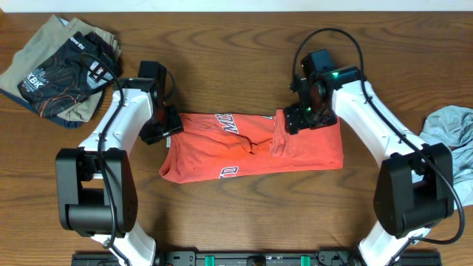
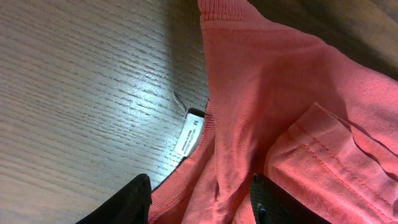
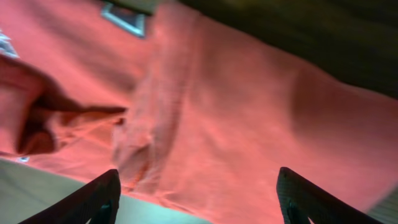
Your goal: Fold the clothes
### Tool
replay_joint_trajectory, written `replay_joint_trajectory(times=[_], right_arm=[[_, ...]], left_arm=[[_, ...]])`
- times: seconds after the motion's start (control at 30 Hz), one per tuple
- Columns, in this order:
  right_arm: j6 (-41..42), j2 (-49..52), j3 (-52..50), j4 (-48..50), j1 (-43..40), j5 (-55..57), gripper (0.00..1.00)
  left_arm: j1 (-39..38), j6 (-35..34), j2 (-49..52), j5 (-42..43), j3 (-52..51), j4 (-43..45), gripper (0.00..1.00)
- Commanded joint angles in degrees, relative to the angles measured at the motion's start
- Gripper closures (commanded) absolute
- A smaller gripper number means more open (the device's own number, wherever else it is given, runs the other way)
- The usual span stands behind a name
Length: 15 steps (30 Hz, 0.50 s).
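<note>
I see the red shirt (image 1: 255,148) lying mid-worktop (image 1: 244,44), folded into a long band, lumpy at the centre; my left fingers (image 2: 134,202) stand apart over its collar end, my right fingers (image 3: 99,199) wide apart over the other end, neither clamping cloth. I judge it partly folded; the blue-grey garment (image 1: 451,129) lies crumpled at the right edge, not yet folded.

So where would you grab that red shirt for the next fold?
The shirt lies flat as a long band, left to right. Its right end looks folded over and bunched toward the centre, while the left end is fairly flat, so probably take it there. Come down from above on that side and pinch the edge layers.
</note>
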Motion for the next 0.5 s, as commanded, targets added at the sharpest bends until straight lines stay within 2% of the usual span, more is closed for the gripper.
replay_joint_trajectory(times=[0.0, 0.33, 0.47], right_arm=[[4.68, 0.90, 0.26, 0.31, 3.50, -0.63, 0.22], [14.53, 7.23, 0.26, 0.24, 11.69, 5.73, 0.25], [18.69, 9.81, 0.26, 0.02, 14.14, 11.41, 0.33]], left_arm=[[0.13, 1.16, -0.83, 0.57, -0.39, -0.07, 0.47], [0.13, 1.18, -0.83, 0.57, -0.39, -0.07, 0.47], [0.13, 1.18, -0.83, 0.57, -0.39, -0.07, 0.47]])
